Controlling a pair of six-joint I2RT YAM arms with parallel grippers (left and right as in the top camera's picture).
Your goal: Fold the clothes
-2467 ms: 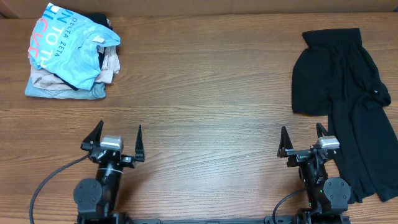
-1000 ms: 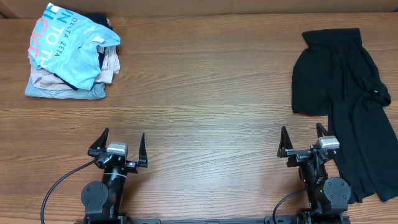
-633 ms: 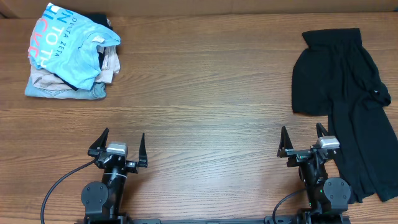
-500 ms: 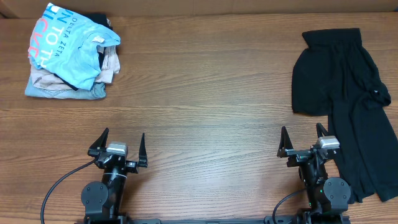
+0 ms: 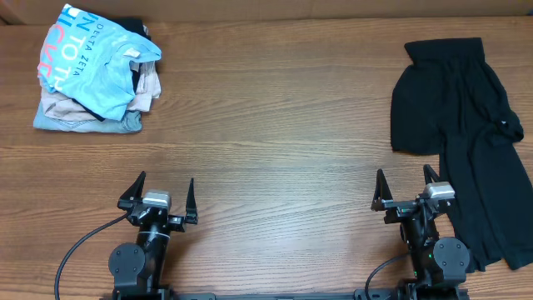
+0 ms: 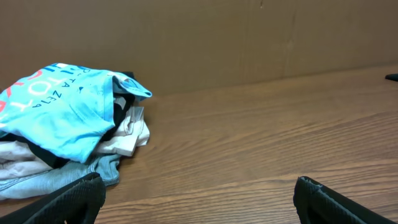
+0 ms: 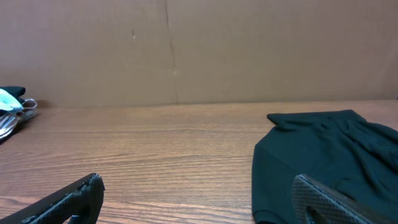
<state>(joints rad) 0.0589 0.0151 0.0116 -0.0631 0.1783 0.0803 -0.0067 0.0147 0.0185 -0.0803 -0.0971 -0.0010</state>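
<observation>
Overhead: my left gripper (image 5: 164,179) and right gripper (image 5: 405,173) are both released, fingers spread wide, at 7 and 5 o'clock. T-shirt (image 5: 92,58) tops a pile (image 5: 75,119) at 10; black garment (image 5: 466,142) lies loose at 3. Left wrist: T-shirt at 9. Right wrist: black garment at 4.

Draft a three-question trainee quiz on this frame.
1. Fill in: the left pincer and the right pincer both stand ____, holding nothing.
2. True or false: the light blue printed cotton T-shirt tops a clothes pile on the brown wooden table.
3. The loose black fabric garment lies nearest: A) left pincer B) right pincer C) T-shirt.
Key: 1 open; 2 true; 3 B.
</observation>
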